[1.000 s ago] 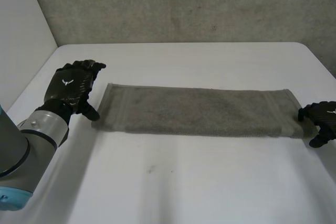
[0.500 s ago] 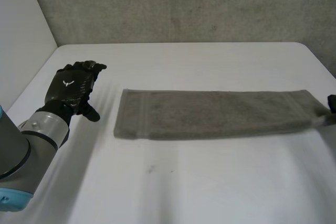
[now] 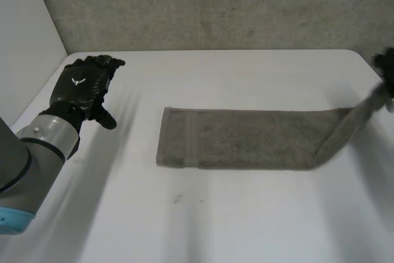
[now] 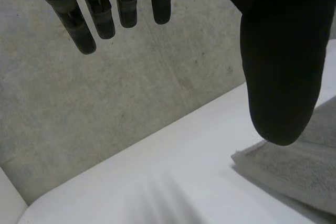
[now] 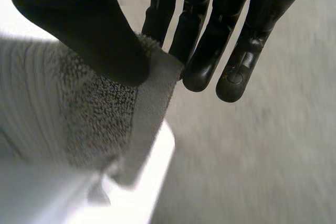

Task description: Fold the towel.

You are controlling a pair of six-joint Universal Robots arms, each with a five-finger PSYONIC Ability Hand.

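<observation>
Towel (image 3: 246,140) lies in a long strip mid-frame on the counter (image 3: 215,226), its right end raised where the right hand (image 3: 386,64) pinches it between thumb and fingers (image 5: 202,51), likely to fold it leftward. Left hand (image 3: 80,93) hovers at upper left, clear of the cloth, fingers straight and empty.

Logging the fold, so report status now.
Right hand pinches towel end, lifted off table. Left hand open, apart from towel. Nothing in the way.

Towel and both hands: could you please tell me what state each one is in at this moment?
Towel: lying mostly flat, with one end lifted and pulled up at a slant.
Left hand: open, holding nothing, apart from the towel.
Right hand: shut on the towel's lifted end, pinched between thumb and fingers.
</observation>
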